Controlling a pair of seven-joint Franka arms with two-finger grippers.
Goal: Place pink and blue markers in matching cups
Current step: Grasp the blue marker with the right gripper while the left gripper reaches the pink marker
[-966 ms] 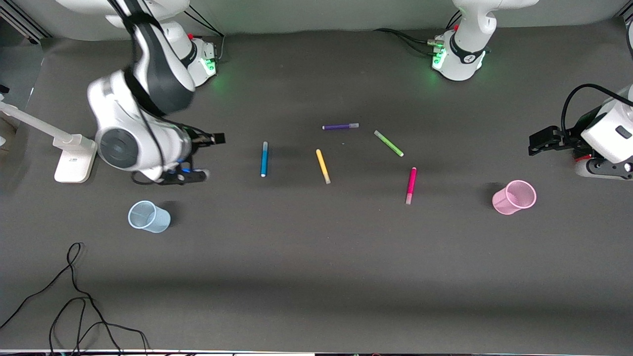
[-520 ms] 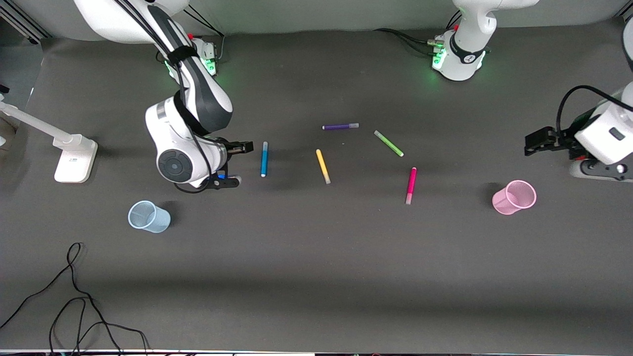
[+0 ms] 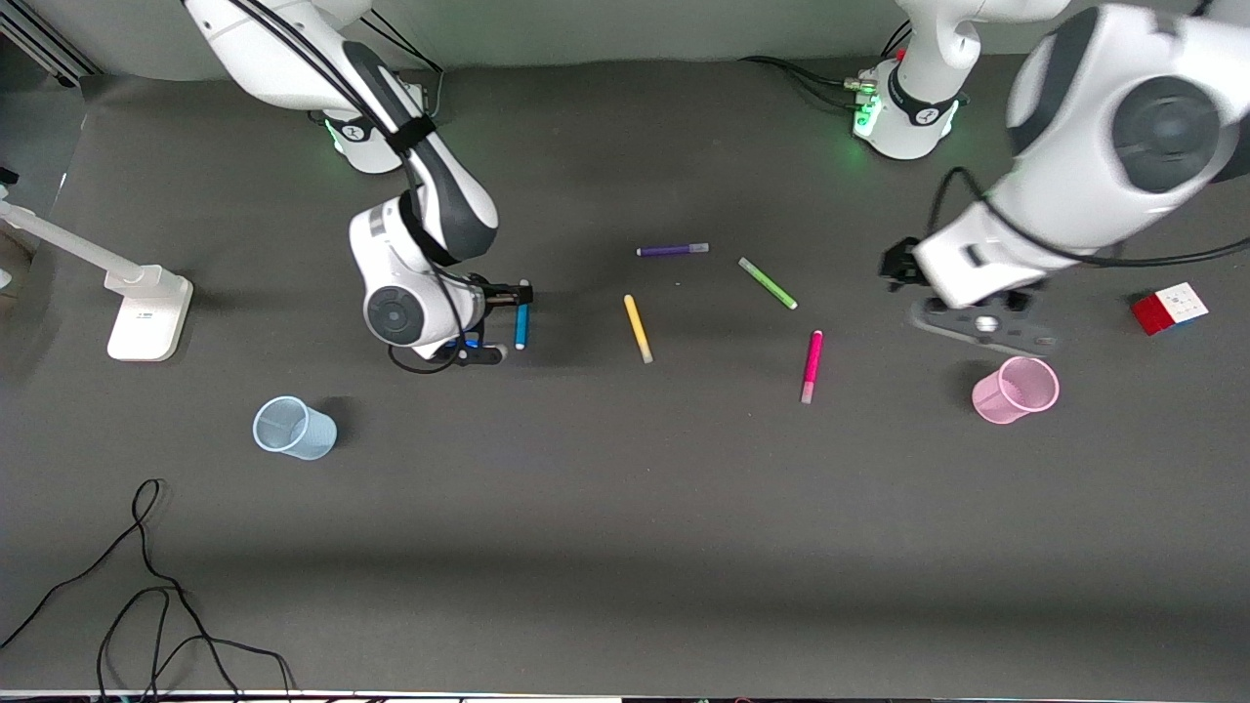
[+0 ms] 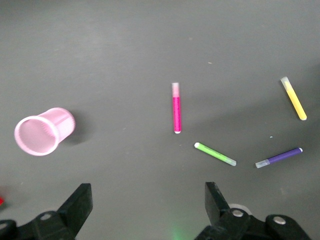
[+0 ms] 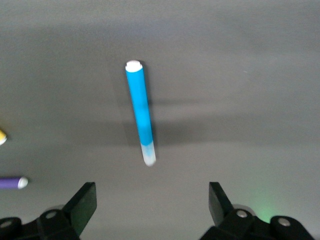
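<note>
Blue cup (image 3: 294,428) sits upright at the right arm's end of the table, nearer the front camera than the markers, empty as far as visible.

Right gripper (image 3: 500,322) has swept in from over the blue cup's end within the last second and now hangs over the blue marker (image 3: 521,325). Its fingers are spread wide; the right wrist view shows the blue marker (image 5: 140,111) lying flat between and ahead of the two fingers (image 5: 82,202), not touched. Judgement: approach nearly done, descent and close are next.

Yellow marker (image 3: 638,328), purple marker (image 3: 673,250) and green marker (image 3: 768,283) lie flat mid-table, unmoved, not task items.

Pink marker (image 3: 811,366) lies flat, unmoved, paler end toward the front camera, well apart from the pink cup (image 3: 1016,390), which stands at the left arm's end of the table.

Left gripper (image 3: 962,314) has swung in from that end of the table, uncovering a colour cube (image 3: 1170,308), and now hovers high above the pink cup area. It is spread open and empty, and the pink marker (image 4: 176,107) and pink cup (image 4: 44,131) show in the left wrist view. Judgement: both arms are converging on their markers at once; nothing picked yet, task at the start.
</note>
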